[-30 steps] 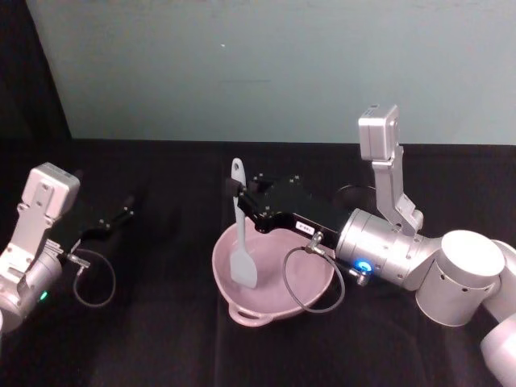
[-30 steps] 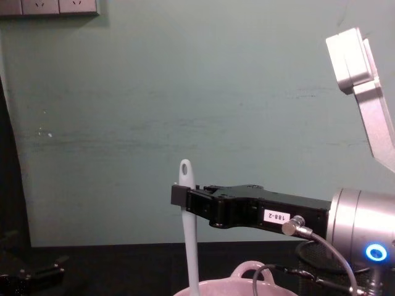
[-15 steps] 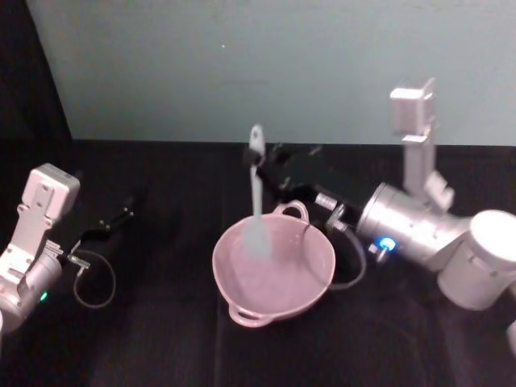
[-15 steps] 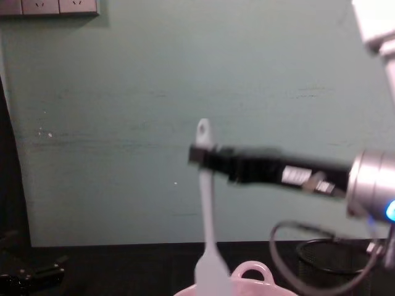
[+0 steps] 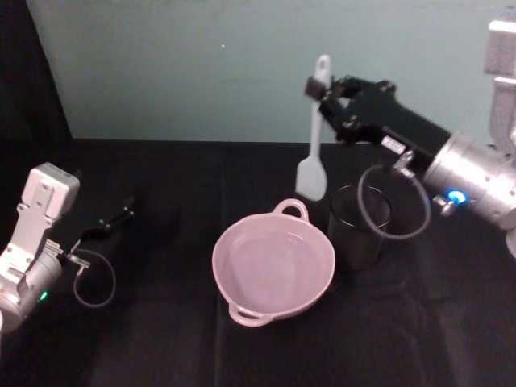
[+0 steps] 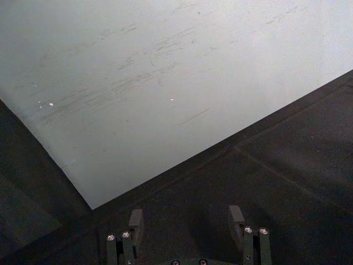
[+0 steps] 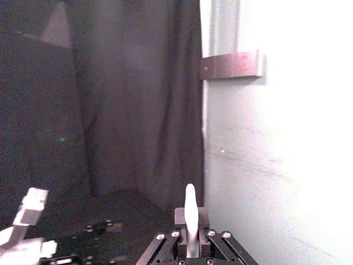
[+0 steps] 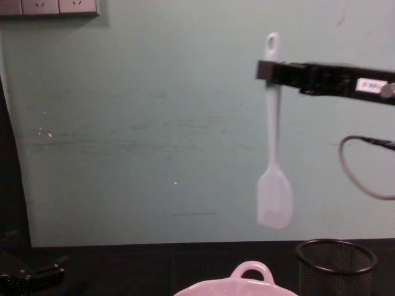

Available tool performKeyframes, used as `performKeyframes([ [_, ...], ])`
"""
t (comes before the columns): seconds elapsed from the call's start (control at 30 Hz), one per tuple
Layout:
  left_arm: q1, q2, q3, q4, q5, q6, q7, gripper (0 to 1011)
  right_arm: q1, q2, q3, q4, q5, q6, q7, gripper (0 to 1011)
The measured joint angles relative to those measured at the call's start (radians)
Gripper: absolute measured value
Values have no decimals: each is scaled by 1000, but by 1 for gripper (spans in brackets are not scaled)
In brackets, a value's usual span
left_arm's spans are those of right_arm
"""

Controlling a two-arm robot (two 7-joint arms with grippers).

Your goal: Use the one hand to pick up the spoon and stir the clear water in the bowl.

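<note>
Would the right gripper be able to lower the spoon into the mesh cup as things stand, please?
Probably yes. The right gripper holds the spoon upright in the air, just left of and above the mesh cup, whose open top looks unobstructed.

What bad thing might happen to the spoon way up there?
The right gripper pinches the spoon only near its top, so it might swing or slip. It hangs close above the wire cup, beside the bowl, and could bump the cup on the way down.
</note>
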Motion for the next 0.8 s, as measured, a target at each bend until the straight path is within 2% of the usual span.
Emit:
performKeyframes([
  [0.3, 0, 0, 0, 0, 0, 0, 0, 1005, -16, 24, 45, 9, -3, -7, -35, 121],
  [0.47, 0, 0, 0, 0, 0, 0, 0, 1005, -21, 9, 61, 71, -8, -12, -55, 121],
  [0.8, 0, 0, 0, 0, 0, 0, 0, 1005, -33, -25, 65, 174, -9, -19, -49, 121],
])
